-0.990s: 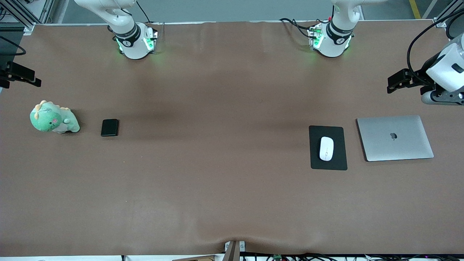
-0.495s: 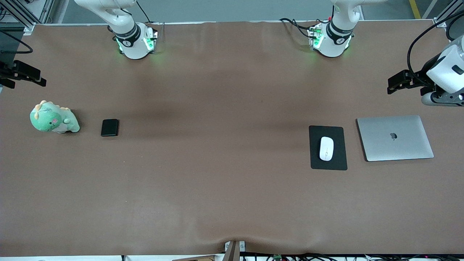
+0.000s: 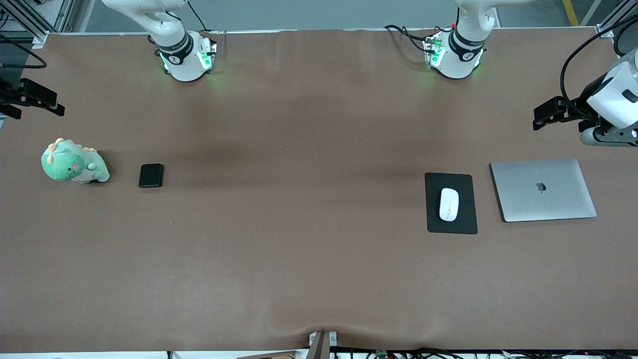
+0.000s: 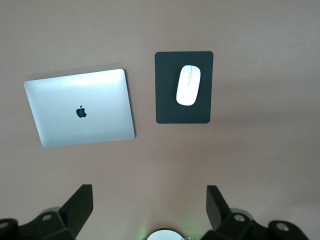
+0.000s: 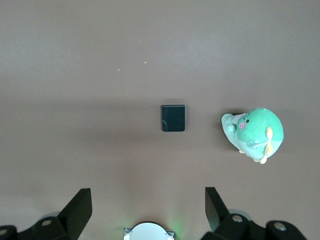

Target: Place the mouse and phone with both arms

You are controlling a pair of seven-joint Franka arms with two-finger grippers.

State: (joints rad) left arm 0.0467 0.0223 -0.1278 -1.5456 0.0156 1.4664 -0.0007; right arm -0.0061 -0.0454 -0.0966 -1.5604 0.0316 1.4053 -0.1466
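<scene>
The white mouse (image 3: 448, 204) lies on a black mouse pad (image 3: 463, 227) toward the left arm's end of the table. It also shows in the left wrist view (image 4: 188, 85). The small black phone (image 3: 151, 175) lies flat on the table toward the right arm's end, and shows in the right wrist view (image 5: 173, 118). My left gripper (image 3: 548, 112) (image 4: 150, 192) is open and empty, high over bare table by the laptop. My right gripper (image 3: 35, 97) (image 5: 148, 195) is open and empty, high over bare table by the toy.
A closed silver laptop (image 3: 543, 189) (image 4: 80, 107) lies beside the mouse pad (image 4: 167, 100), at the left arm's end. A green plush dinosaur (image 3: 74, 162) (image 5: 255, 132) sits beside the phone, at the right arm's end. Brown cloth (image 3: 299, 199) covers the table.
Both grippers have shifted only slightly at the table's ends. The mouse and the phone have not moved.
</scene>
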